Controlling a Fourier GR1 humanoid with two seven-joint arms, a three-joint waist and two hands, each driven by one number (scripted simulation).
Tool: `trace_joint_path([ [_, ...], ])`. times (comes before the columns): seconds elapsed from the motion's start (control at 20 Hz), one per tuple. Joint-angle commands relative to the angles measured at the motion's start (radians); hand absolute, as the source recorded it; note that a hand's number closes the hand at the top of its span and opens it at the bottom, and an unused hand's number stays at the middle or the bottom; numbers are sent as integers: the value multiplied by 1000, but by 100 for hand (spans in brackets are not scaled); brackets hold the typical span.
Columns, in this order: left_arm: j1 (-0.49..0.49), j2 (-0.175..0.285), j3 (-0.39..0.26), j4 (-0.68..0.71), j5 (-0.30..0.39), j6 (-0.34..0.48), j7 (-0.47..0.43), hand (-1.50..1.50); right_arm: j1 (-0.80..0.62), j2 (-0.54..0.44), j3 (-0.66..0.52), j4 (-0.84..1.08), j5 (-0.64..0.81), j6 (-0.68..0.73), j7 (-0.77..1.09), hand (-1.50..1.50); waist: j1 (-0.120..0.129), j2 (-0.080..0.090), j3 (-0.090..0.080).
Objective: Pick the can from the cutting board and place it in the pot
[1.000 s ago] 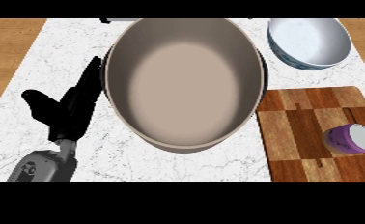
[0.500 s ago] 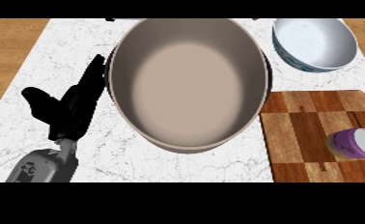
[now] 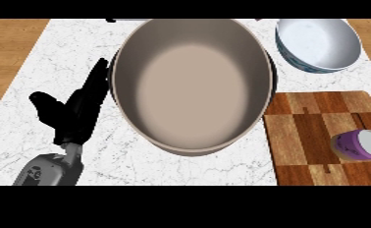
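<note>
Now | pot (image 3: 192, 84) btw L hand (image 3: 72, 115) & can (image 3: 355, 144) | bowl (image 3: 319, 42) near board (image 3: 304, 138)

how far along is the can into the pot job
Done: nothing yet; the can sits on the cutting board at the view's right edge, and the pot is empty. In hand: nothing; the left hand rests open beside the pot, the right hand is out of view. Left: grasp the can, lift it, set it in the pot.
</note>
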Motion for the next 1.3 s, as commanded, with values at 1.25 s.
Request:
trace_joint_path([
  [1.25, 21, -58, 55, -32, -74, -33, 61, 0, 20, 213, 43, 18, 188, -56, 0, -150, -33, -10, -2],
])
